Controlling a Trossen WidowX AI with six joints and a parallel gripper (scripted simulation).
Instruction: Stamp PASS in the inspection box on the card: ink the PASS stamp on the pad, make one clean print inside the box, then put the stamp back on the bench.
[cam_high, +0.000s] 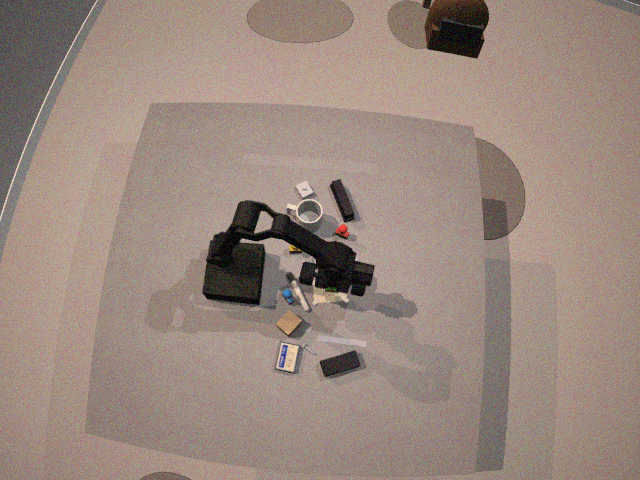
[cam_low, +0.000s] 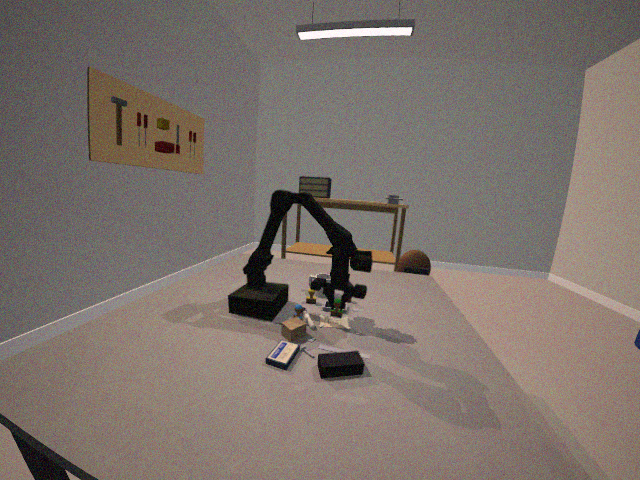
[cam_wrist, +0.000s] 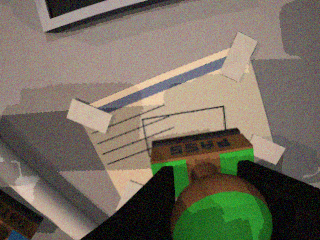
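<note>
My gripper (cam_low: 337, 303) (cam_wrist: 206, 174) is shut on the green PASS stamp (cam_wrist: 222, 227) (cam_low: 336, 312), which hangs upright over the lower part of the card (cam_wrist: 215, 92) (cam_high: 323, 298). A gap between stamp and card cannot be judged. The card lies flat, with tape on its corners, a blue stripe and ruled lines. The thin outline of the inspection box (cam_wrist: 183, 113) shows just beyond the stamp, which hides its lower part. No print shows in its visible part. A dark pad in a light frame (cam_wrist: 95, 18), likely the ink pad, lies beyond the card; the arm hides it from above.
A marker (cam_high: 299, 296) and a blue stamp (cam_high: 287, 294) lie left of the card. A yellow stamp (cam_high: 294, 249), a red stamp (cam_high: 342, 230) and a mug (cam_high: 292, 208) stand behind. A cardboard box (cam_high: 288, 322), a labelled box (cam_high: 287, 357) and a black block (cam_high: 340, 363) are in front.
</note>
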